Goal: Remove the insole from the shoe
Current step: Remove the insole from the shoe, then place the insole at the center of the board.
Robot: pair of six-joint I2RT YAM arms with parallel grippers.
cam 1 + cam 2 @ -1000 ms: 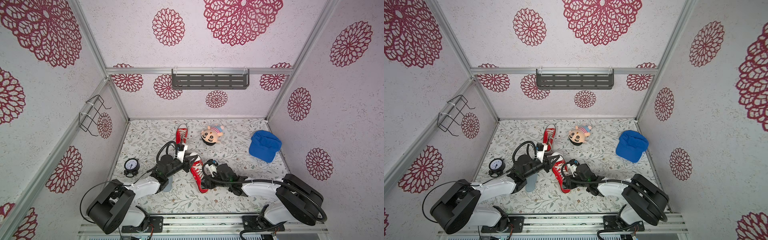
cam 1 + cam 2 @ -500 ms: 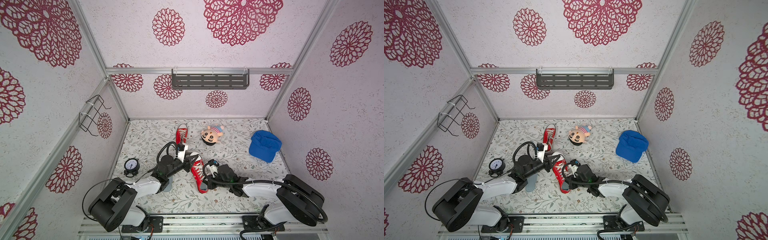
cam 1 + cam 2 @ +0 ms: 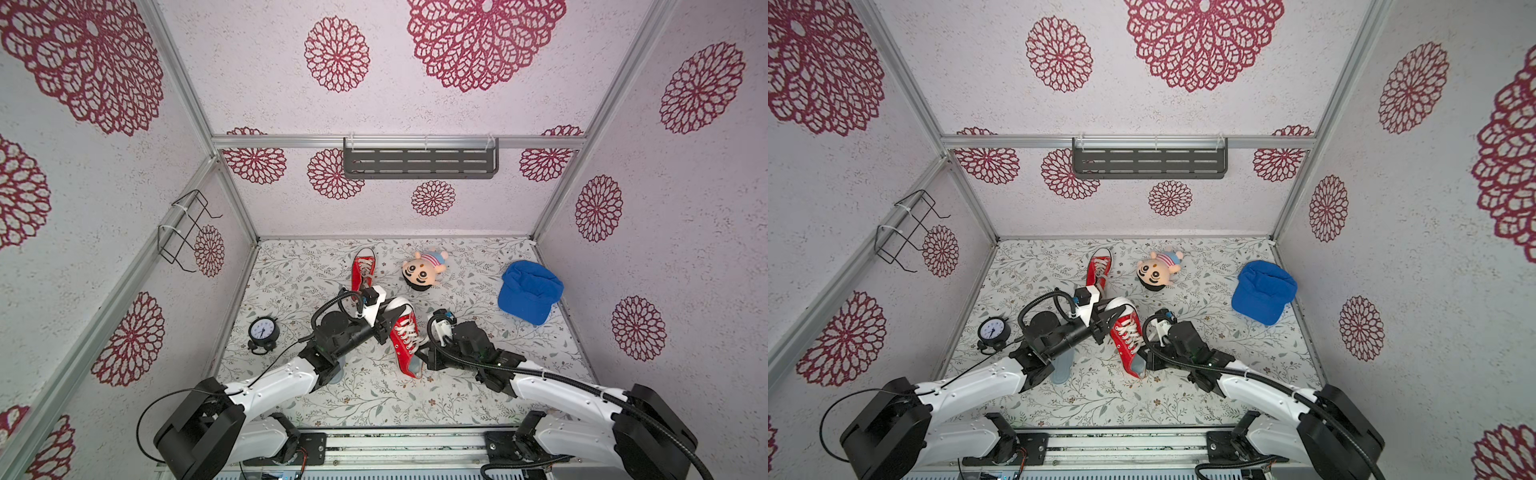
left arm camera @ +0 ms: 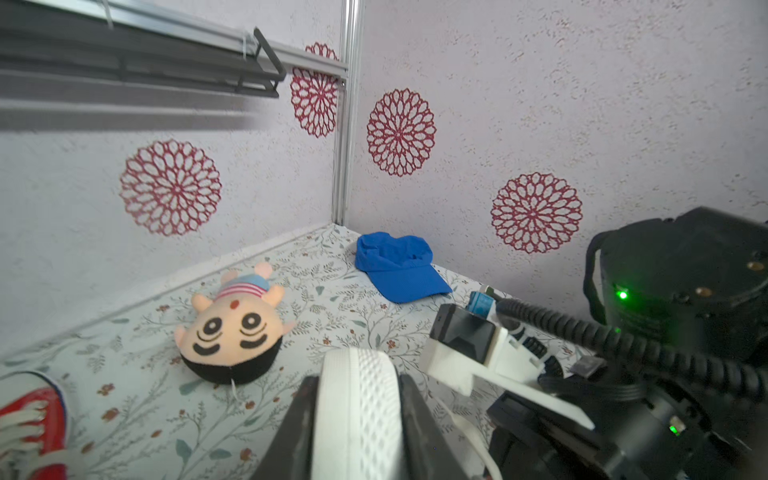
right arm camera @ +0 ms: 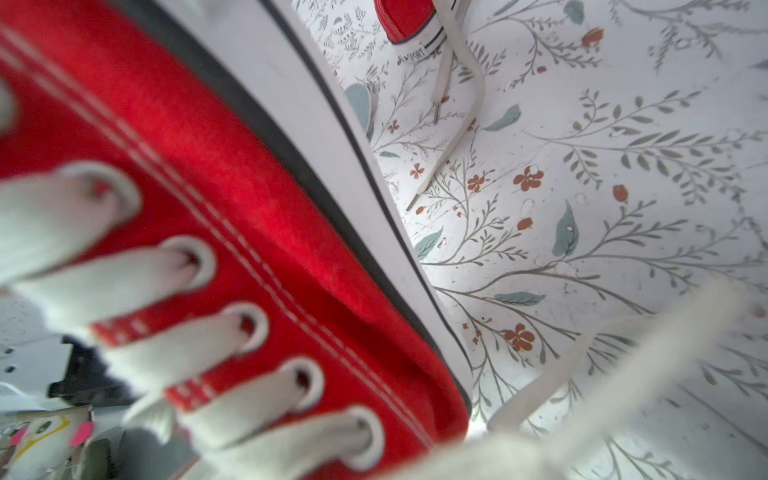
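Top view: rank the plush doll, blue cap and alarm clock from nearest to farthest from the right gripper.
1. Plush doll: toward the back, straight beyond the right gripper.
2. Blue cap: off on the right side, toward the back.
3. Alarm clock: across on the left side.

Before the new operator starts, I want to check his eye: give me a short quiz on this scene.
1. True or false: the doll lies between the far shoe and the cap.
2. The left end effector clamps: A clock, B near shoe's toe, C cap?
3. How many shoes are on the table?
Key: 1 true; 2 B; 3 two.
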